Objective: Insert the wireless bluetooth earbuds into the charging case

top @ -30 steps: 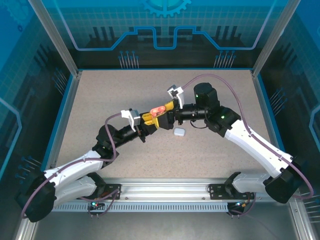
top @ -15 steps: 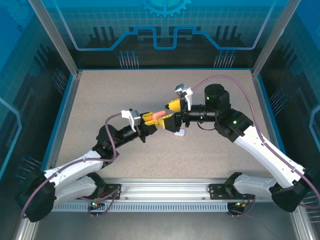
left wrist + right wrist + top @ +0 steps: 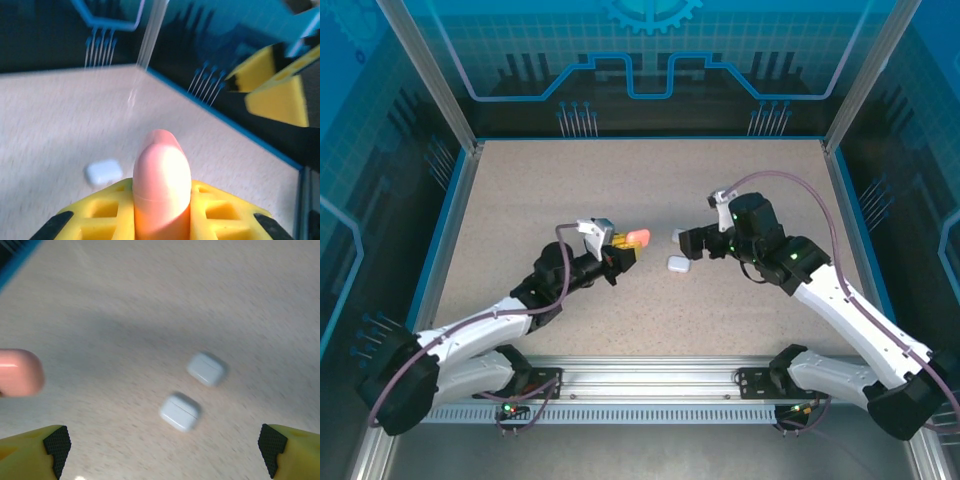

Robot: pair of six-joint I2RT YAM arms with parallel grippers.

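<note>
Roughly mid-bench, pinches a pink charging case [image 3: 637, 238] in the left claw [image 3: 628, 246], lifted clear of the surface, yellow fingers [image 3: 84, 221] pressed to both its sides and the rounded end sticking out ahead. Looks smooth and glossy from the left wrist, pill-like, with a thin seam low across the shell. Faces the right claw [image 3: 683, 242] opposite, apart from the pink case with a gap between, spread wide and empty, yellow fingertips [image 3: 25, 457] capped with black pads at the lower corners of the right wrist view. Finds one white case [image 3: 206, 368] and a second white case [image 3: 180, 411] lying flat on the bench [image 3: 520, 200] below the right claw, just beside each other without touching, both rounded squares of matt white plastic, each with a faint lid line. Shows the bench as a speckled beige slab, grainy in texture, edged by a blue rim [image 3: 442, 250], with aluminium posts [image 3: 425, 75] and clear blue-tinted panels around it. Blurs both wrist views somewhat, so cannot tell any finer marks on the cases.
</note>
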